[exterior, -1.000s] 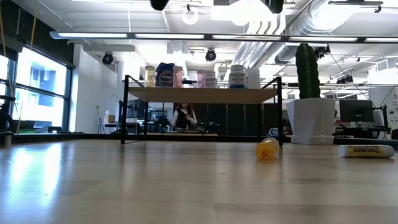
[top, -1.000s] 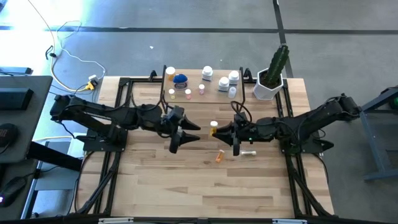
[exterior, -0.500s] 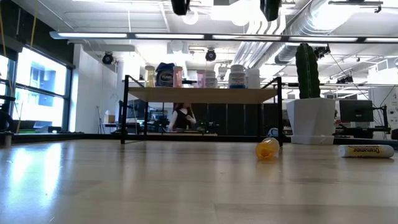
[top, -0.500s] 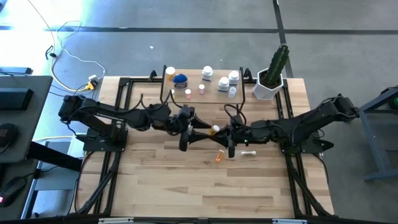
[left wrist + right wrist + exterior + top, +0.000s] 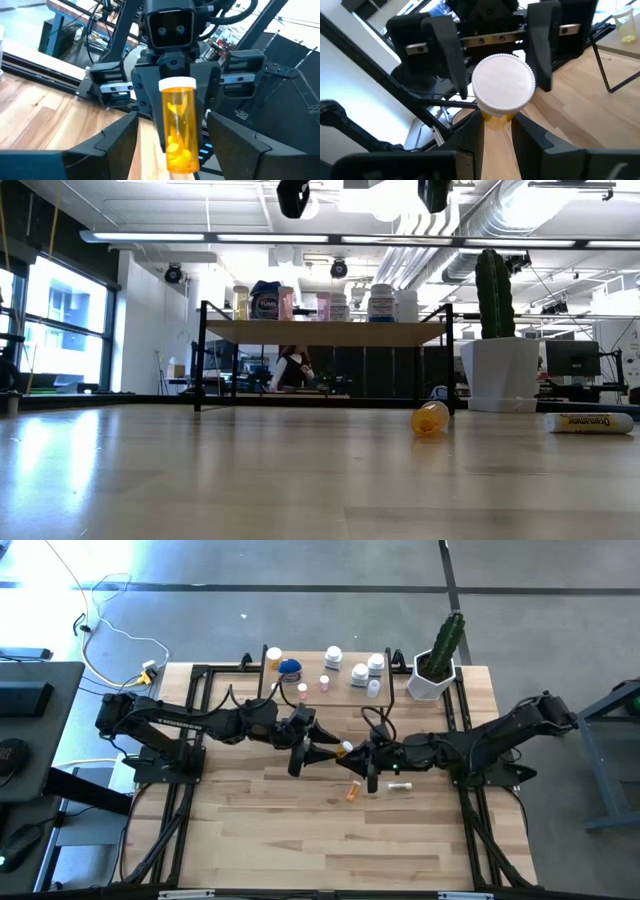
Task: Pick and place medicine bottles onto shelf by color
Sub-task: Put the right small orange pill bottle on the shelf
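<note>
Middle of light wooden table (image 5: 300, 830): orange pill bottle (image 5: 353, 791) and white tube-shaped bottle (image 5: 400, 784) lying on their sides. Mid-table, raised: right hand (image 5: 352, 753) clenched on amber white-capped pill bottle (image 5: 178, 125); left hand (image 5: 322, 740) open, fingers (image 5: 107, 142) spread either side of same bottle, not touching. Far edge: wood-topped black-legged shelf (image 5: 330, 332) carrying remaining small bottles (image 5: 330, 668); cactus in white pot (image 5: 436, 665) beside it.
</note>
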